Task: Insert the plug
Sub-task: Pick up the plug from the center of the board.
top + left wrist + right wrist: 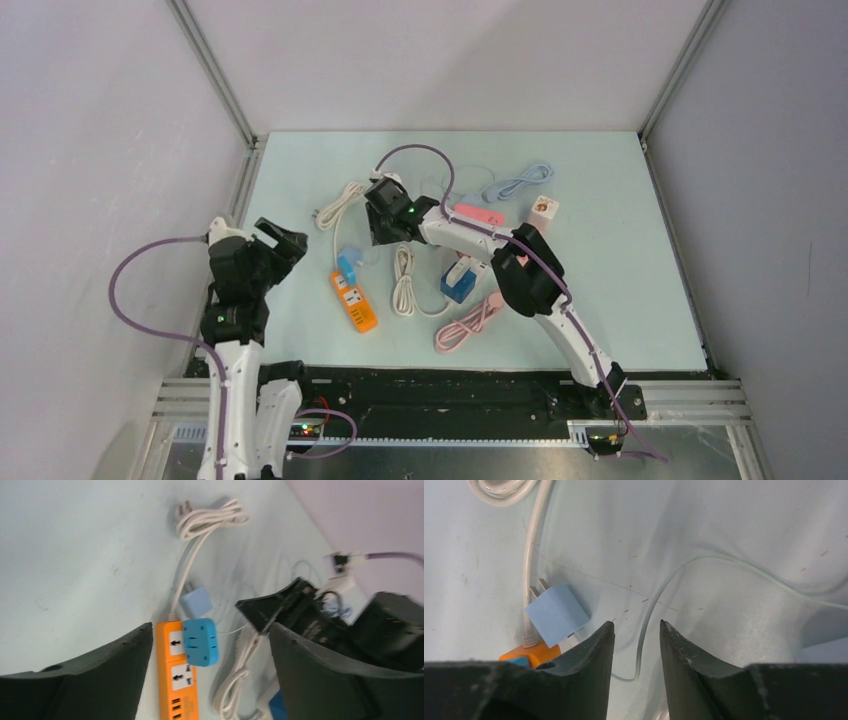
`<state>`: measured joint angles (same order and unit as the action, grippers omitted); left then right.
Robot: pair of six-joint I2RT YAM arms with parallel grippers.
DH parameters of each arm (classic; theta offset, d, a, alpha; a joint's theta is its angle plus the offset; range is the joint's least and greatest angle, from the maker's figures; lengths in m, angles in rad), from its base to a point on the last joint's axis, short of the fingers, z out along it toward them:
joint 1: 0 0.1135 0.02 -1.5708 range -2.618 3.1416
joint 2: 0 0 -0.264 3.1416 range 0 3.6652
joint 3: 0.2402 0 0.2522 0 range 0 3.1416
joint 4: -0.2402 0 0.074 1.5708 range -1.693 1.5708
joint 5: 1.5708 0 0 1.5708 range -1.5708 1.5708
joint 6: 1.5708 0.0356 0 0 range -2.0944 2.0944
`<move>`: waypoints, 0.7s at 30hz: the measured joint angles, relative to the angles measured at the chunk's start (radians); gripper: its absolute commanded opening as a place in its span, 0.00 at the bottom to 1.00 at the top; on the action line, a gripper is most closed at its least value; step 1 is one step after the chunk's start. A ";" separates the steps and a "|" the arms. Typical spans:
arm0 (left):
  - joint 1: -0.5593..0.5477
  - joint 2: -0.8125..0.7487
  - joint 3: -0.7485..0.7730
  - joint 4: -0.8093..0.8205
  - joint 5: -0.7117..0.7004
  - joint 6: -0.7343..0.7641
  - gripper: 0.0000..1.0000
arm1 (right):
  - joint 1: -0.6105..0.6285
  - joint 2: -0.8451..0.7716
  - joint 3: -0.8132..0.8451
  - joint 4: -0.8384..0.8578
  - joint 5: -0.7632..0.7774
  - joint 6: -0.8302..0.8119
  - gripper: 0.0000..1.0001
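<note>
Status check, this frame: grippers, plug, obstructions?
Left gripper open, empty. Right gripper part-open over thin cable. Light-blue plug lies loose beside orange power strip, not inserted.

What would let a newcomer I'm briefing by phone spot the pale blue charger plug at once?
Start at the orange power strip left of centre on the pale green table. At its far end, just beyond the bright blue adapter sitting on the strip, lies a pale blue cube. Unlike its neighbours, it shows two bare metal prongs and is plugged into nothing.
</note>
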<state>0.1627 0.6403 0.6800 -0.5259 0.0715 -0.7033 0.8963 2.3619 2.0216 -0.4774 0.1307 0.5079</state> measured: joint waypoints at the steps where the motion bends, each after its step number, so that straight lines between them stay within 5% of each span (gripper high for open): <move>1: 0.000 -0.014 0.009 -0.002 -0.001 0.009 0.99 | 0.000 0.002 -0.004 0.008 -0.004 -0.003 0.34; 9: -0.001 -0.182 0.023 -0.026 -0.098 0.071 1.00 | -0.019 0.002 -0.106 0.145 -0.109 0.002 0.00; 16: 0.001 -0.229 0.027 -0.060 -0.148 0.106 1.00 | -0.041 -0.063 -0.140 0.166 -0.175 0.008 0.00; 21: 0.002 -0.251 0.031 -0.062 -0.048 0.157 0.99 | -0.048 -0.188 -0.153 0.169 -0.209 0.009 0.00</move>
<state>0.1642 0.3889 0.7109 -0.5880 0.0235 -0.5461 0.8486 2.1735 1.8683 -0.3084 -0.0780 0.5167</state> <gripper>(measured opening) 0.996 0.021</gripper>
